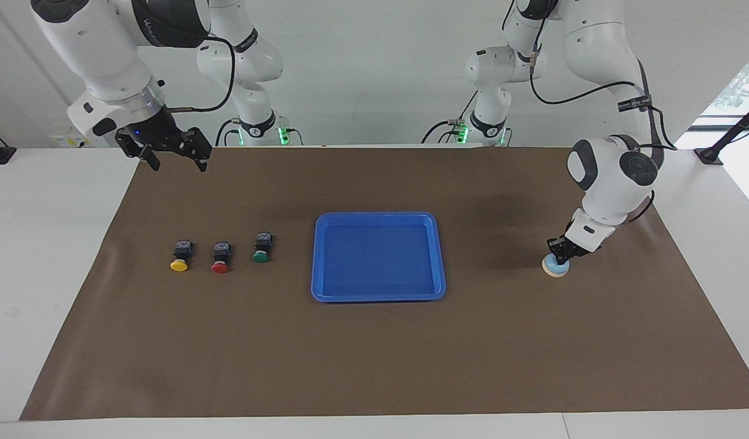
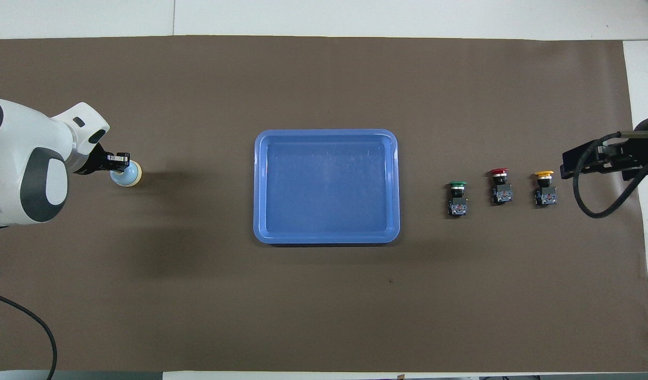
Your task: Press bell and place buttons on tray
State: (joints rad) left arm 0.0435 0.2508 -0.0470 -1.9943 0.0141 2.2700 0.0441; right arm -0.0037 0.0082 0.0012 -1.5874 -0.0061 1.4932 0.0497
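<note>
The right tool [image 1: 170,157], spread wide, is held waiting over the brown mat's right edge. Three buttons [image 1: 220,256] are lined up beside one blue tray [image 1: 378,296] at the tabletop's [image 1: 39,244] middle, with bare mat all round. One bell [image 1: 555,267] is pressed on top by the left tool [image 1: 560,255], pressed together.

Robotics lab, two white arms [image 1: 612,177] at white table [image 1: 51,244], brown mat [image 1: 374,366], bare walls
</note>
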